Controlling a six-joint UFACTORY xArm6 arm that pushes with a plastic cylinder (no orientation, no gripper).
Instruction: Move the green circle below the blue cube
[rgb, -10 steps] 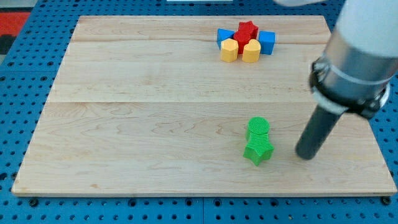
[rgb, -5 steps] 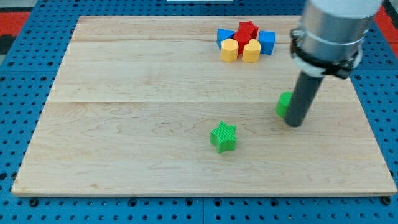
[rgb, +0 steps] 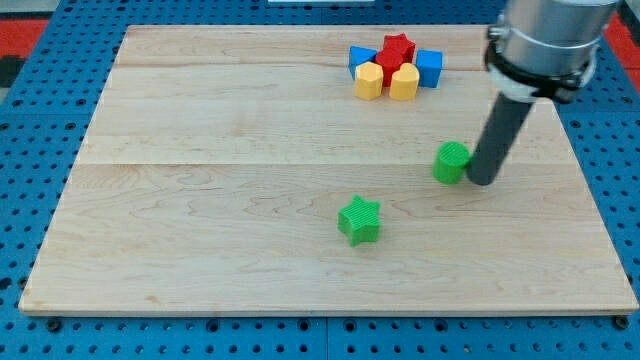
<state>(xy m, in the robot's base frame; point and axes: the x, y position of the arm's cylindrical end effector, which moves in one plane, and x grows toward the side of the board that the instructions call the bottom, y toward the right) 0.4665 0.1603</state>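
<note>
The green circle (rgb: 451, 161) lies on the wooden board (rgb: 230, 180) right of centre. My tip (rgb: 481, 180) stands just to its right, touching or nearly touching it. The blue cube (rgb: 429, 67) sits near the view's top, at the right end of a cluster, well above the green circle. A green star (rgb: 360, 220) lies lower and to the left of the circle.
The cluster at the top holds a red star (rgb: 398, 48), two yellow blocks (rgb: 369, 80) (rgb: 404, 82) and another blue block (rgb: 359, 58) at its left. A blue pegboard (rgb: 40, 130) surrounds the board.
The green circle has moved up and right, away from the green star, which slid left. My tip swung up from the lower right and now stands on the circle's right side.
</note>
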